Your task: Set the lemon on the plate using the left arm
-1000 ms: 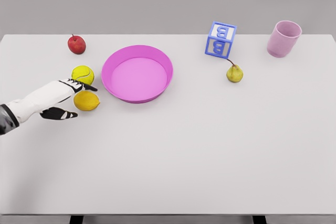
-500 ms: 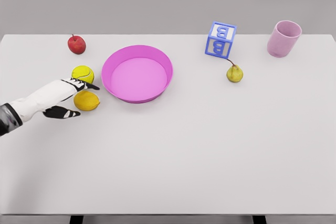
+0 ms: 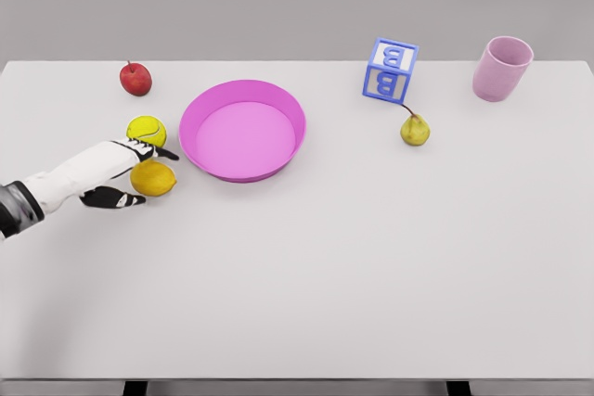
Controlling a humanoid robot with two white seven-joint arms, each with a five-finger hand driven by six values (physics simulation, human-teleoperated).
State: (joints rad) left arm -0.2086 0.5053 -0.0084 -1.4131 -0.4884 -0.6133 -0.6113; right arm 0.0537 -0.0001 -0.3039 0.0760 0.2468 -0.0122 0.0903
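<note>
your left hand point(image 3: 119, 172) sits at the table's point(image 3: 371, 257) left side, fingers and thumb spread around the lemon point(image 3: 153, 178) without yet clamping it. the lemon rests on the table just left of the pink plate point(image 3: 242, 130), with the tennis ball point(image 3: 147, 130) just beyond it.

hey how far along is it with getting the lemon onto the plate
Early stage. Done: the left hand has reached the lemon, fingers above it and thumb below, though I cannot tell if the grip is closed. In hand: securing that grasp, close beside the tennis ball. Left: the lemon sits on the table, so lifting it and setting it on the empty pink plate remain.
</note>
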